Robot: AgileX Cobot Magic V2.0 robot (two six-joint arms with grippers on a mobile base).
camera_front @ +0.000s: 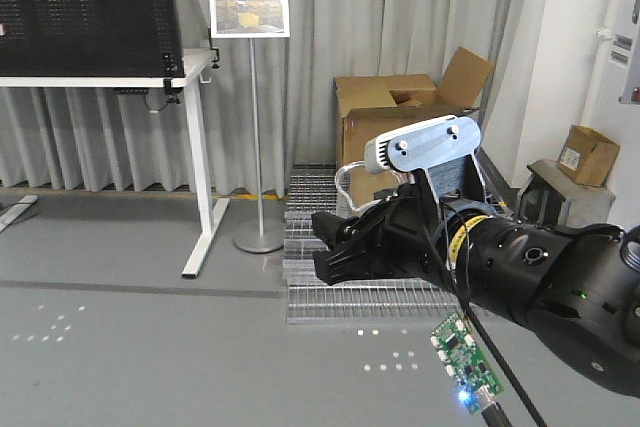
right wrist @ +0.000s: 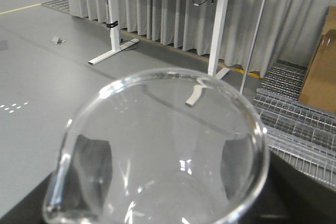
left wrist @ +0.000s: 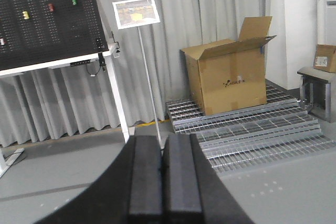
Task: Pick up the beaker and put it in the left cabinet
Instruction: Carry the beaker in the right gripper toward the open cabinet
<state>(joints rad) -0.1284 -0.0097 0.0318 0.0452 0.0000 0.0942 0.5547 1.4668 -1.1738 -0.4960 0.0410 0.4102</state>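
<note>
**Beaker [right wrist: 157, 150] carried in the right gripper [camera_front: 322, 245]; left cabinet not in view.**

Front view: the right arm reaches leftward above the floor [camera_front: 130, 347], before a cardboard box [camera_front: 400, 107]; the glass can be faintly made out here. Left wrist view: the left gripper [left wrist: 163, 182] is empty, its fingers [left wrist: 146, 182] pressed together. Right wrist view: the beaker fills the frame, rim uppermost and pouring lip at lower left. The right gripper's dark fingers [right wrist: 299, 192] flank it on both sides, so it appears clamped. Transport is judged the step in hand. It calls for a firm yet gentle grip on smooth glass, an upright beaker, and a slow swing until a cabinet shelf comes into sight.
</note>
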